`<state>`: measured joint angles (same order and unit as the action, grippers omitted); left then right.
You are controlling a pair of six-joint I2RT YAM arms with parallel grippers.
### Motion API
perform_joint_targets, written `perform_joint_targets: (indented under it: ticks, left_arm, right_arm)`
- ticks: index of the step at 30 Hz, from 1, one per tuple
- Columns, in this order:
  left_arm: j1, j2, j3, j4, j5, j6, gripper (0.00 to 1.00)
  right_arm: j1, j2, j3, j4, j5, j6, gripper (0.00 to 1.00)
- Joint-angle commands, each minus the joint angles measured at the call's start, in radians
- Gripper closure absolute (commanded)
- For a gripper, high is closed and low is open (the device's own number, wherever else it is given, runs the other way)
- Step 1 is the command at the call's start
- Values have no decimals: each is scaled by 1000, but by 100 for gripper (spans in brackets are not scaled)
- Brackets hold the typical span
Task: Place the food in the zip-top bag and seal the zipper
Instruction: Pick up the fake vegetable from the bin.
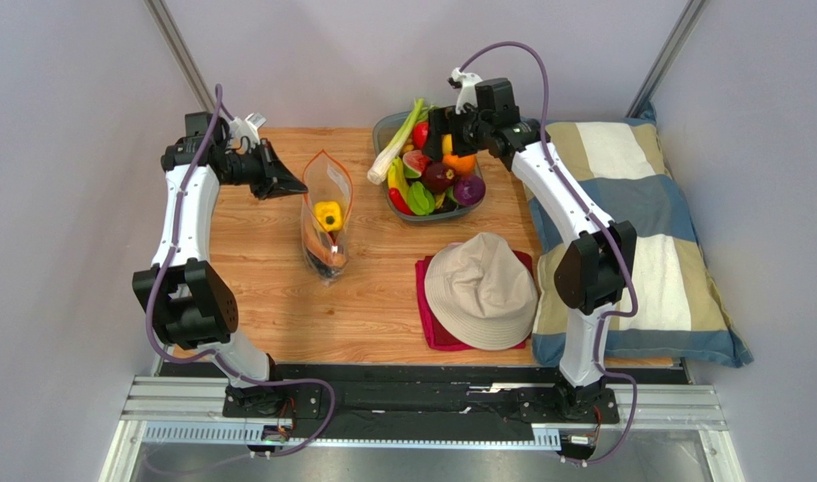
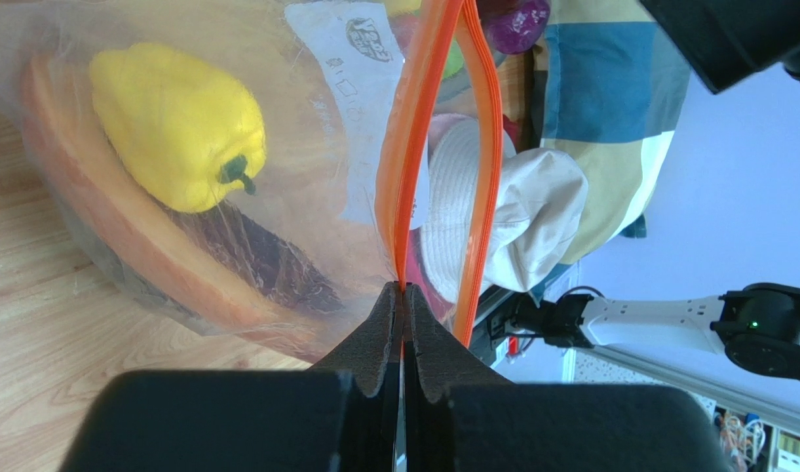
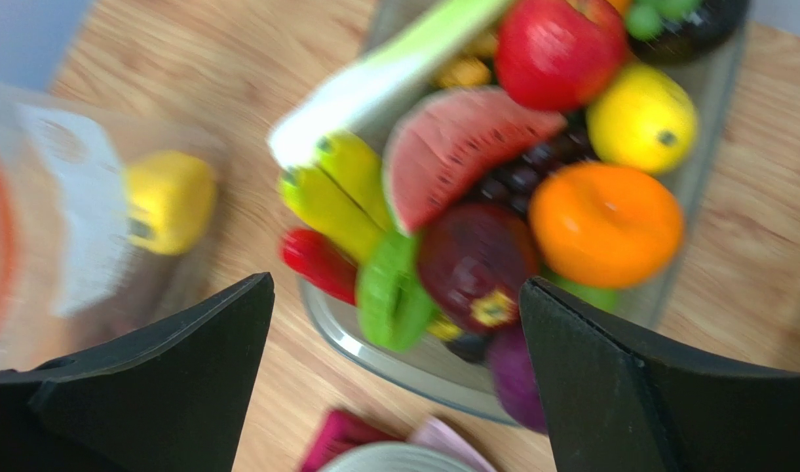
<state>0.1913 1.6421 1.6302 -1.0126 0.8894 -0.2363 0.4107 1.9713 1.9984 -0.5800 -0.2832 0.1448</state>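
Light-brown wood-grain bench (image 1: 372, 311), with a beige cloth bucket hat (image 1: 481, 289) lying brim-down near its right side on a folded dark-red cloth (image 1: 428, 329). Behind the hat, toward the far edge, a grey rectangular plastic bowl (image 1: 382, 125). At the right edge, a big soft pillow (image 1: 674, 271) in blue, cream and tan stripes, just beside the hat.

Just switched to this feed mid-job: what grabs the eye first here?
The clear zip-top bag sits left of centre with a yellow pepper inside, the left pincer shut on its orange zipper. At the far edge, the open right pincer hangs over a grey bowl heaped with bright toy fruit. A beige bucket hat lies nearer, beside a pillow.
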Motion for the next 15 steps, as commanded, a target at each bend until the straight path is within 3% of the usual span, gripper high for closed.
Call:
perform_joint_targets:
  ticks: [1, 9, 15]
  left_arm:
    - [-1, 2, 54, 3, 28, 11, 100]
    - [-3, 1, 59, -7, 20, 20, 100]
    - [-1, 5, 60, -12, 20, 22, 100]
  right_arm:
    - [-24, -26, -12, -132, 38, -249, 0]
    - [-82, -77, -119, -242, 78, -381, 0]
    - [-82, -8, -109, -267, 105, -387, 0]
